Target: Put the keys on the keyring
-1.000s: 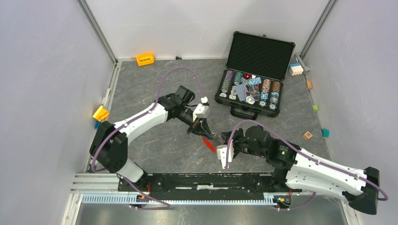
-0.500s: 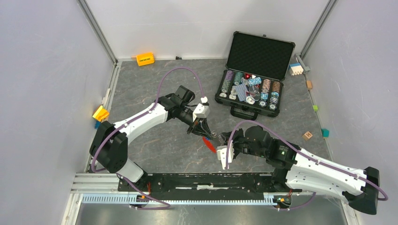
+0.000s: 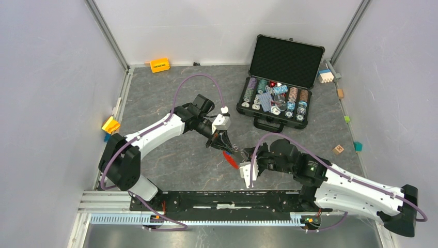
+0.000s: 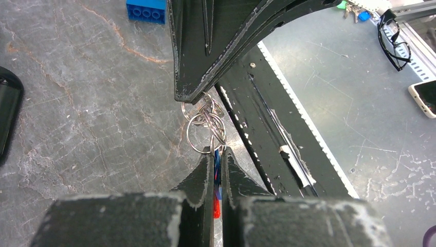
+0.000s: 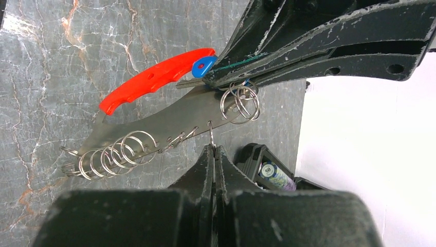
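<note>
The keyring hangs between my two grippers above the table. Its red handle (image 5: 154, 80) (image 3: 230, 159) sticks out by my left gripper (image 4: 219, 154) (image 3: 224, 143), which is shut on the metal plate's end, by a blue part. A bunch of silver rings (image 5: 240, 103) (image 4: 205, 126) dangles just beyond those jaws. My right gripper (image 5: 214, 148) (image 3: 244, 153) is shut on one thin silver ring. A coil of several rings (image 5: 113, 153) trails off to its left. No key blades show clearly.
An open black case (image 3: 281, 62) of poker chips stands at the back right. An orange block (image 3: 159, 65) lies at the back wall and a yellow block (image 3: 110, 125) by the left wall. Small coloured blocks (image 3: 341, 149) dot the right side. The black rail (image 3: 227, 199) runs along the near edge.
My right gripper's jaws have closed fully on the thin ring and shifted slightly nearer. The left arm and the red handle have held still.
</note>
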Available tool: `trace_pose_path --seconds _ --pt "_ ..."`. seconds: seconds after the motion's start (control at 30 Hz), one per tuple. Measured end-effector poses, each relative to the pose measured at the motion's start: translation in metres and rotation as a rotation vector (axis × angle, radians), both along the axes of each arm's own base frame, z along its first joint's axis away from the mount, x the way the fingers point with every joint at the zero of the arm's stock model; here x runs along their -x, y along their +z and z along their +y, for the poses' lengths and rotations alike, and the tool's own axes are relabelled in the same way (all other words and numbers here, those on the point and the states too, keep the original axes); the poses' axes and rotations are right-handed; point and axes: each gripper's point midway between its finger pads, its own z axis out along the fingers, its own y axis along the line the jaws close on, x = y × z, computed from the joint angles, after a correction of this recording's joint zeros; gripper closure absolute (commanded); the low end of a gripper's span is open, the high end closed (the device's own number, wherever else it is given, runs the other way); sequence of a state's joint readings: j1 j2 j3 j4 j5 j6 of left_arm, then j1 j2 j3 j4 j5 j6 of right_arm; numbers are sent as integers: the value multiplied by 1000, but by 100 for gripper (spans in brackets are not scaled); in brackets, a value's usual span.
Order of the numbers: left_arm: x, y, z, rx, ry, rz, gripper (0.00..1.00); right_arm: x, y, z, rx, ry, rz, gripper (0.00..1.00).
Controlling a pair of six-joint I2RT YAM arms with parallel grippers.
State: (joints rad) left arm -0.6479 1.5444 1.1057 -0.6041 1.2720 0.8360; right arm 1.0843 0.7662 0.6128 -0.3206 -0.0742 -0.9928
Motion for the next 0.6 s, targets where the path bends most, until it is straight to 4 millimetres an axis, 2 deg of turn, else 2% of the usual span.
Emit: trace_pose_path --seconds 0.17,0.23,0.47,0.53,0.6 --pt "2 0 1 12 -14 -4 98 4 3 0 -11 19 4 100" --pt "3 -3 3 5 -20 -2 94 6 4 0 -18 27 6 100" --pt "-6 -1 3 4 -59 10 90 12 5 1 -27 60 25 100" --pt "-6 0 3 3 -72 9 86 14 6 2 -31 70 33 100" --pt "-6 1 3 -2 -81 14 75 15 6 3 -34 79 44 100"
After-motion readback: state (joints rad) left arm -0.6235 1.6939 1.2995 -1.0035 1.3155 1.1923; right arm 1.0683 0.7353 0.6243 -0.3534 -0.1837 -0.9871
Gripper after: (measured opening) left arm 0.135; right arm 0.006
